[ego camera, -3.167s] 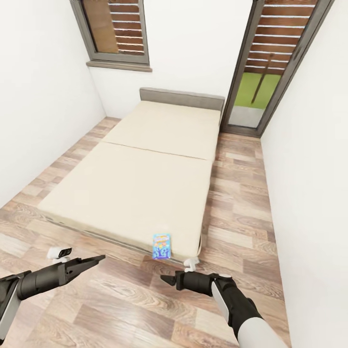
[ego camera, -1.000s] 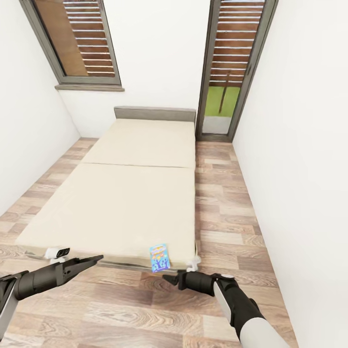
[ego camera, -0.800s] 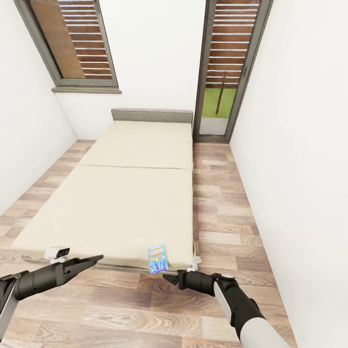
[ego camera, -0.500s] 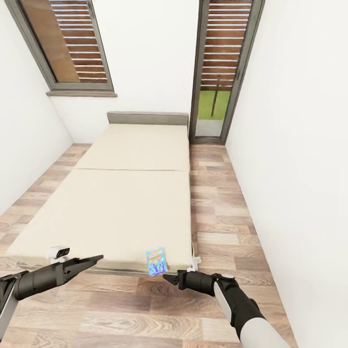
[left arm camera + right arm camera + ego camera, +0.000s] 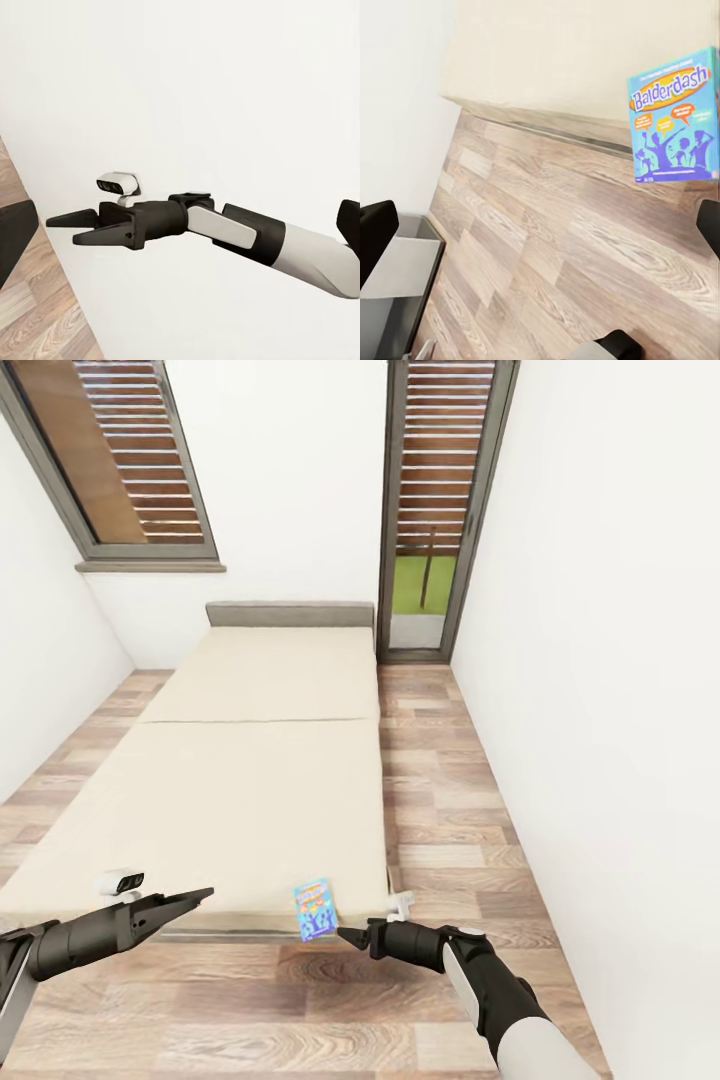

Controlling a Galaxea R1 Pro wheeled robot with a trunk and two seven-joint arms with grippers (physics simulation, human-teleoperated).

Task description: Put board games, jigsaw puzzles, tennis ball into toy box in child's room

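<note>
A blue board game (image 5: 315,909) printed "Balderdash" lies at the near right corner of the bed (image 5: 240,780), its near end jutting past the mattress edge. The right wrist view shows the same board game (image 5: 673,112) over the bed's edge (image 5: 555,67) and the wooden floor. My right gripper (image 5: 343,935) hovers open just right of the box, high over the floor. It also appears in the left wrist view, where the right gripper (image 5: 66,229) has its fingers apart. My left gripper (image 5: 200,896) is open and empty in front of the bed's foot, left of the box.
A slatted window (image 5: 110,460) and a glazed door (image 5: 435,510) stand in the far wall behind the grey headboard (image 5: 290,614). A strip of wooden floor (image 5: 440,790) runs between the bed and the right-hand white wall (image 5: 620,660).
The whole view has shifted as the camera moved, so the bed now sits further left and looks straighter. Both arms keep their pose. The blue box rests where it was.
</note>
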